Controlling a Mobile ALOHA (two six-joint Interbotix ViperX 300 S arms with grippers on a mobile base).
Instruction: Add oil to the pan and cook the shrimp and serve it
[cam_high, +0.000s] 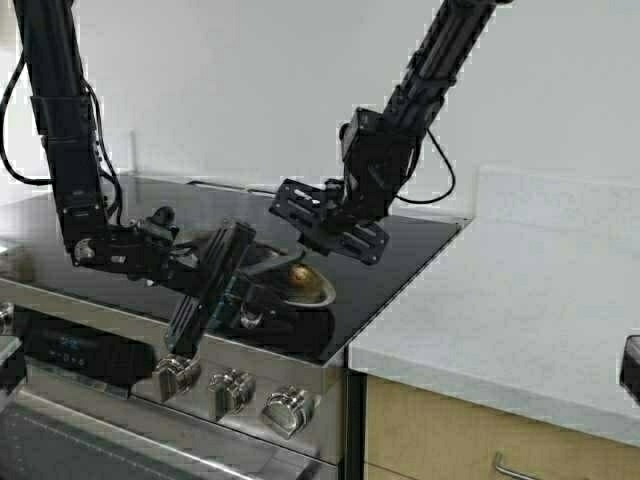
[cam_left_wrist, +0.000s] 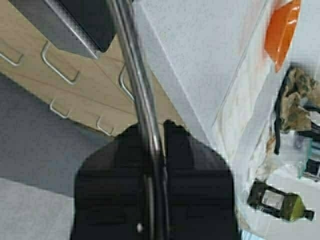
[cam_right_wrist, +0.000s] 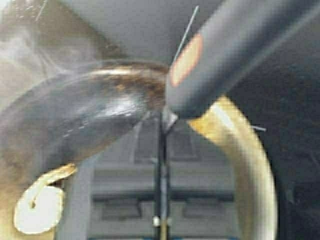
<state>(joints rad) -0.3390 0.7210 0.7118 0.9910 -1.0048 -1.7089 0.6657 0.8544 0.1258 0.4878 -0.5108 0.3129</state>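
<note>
The pan (cam_high: 310, 288) hangs tilted over the black stovetop. My left gripper (cam_high: 243, 272) is shut on its thin metal handle (cam_left_wrist: 142, 85), and in the left wrist view the left gripper (cam_left_wrist: 159, 126) clamps that rod between both fingers. The right gripper (cam_high: 330, 235) hovers just above the pan. In the right wrist view the right gripper (cam_right_wrist: 162, 127) is shut on a thin flat utensil (cam_right_wrist: 162, 170) seen edge-on. The pan's brown-stained inside (cam_right_wrist: 90, 110) fills that view. The pale curled shrimp (cam_right_wrist: 39, 210) lies low in the pan. The oil bottle (cam_left_wrist: 280, 202) stands far off on the counter.
The glass stovetop (cam_high: 410, 245) ends at a white counter (cam_high: 520, 310) on the right. Stove knobs (cam_high: 230, 390) line the front. An orange bowl (cam_left_wrist: 282, 30) and clutter sit on the counter. A grey bar with an orange oval (cam_right_wrist: 225, 50) crosses close above the right jaws.
</note>
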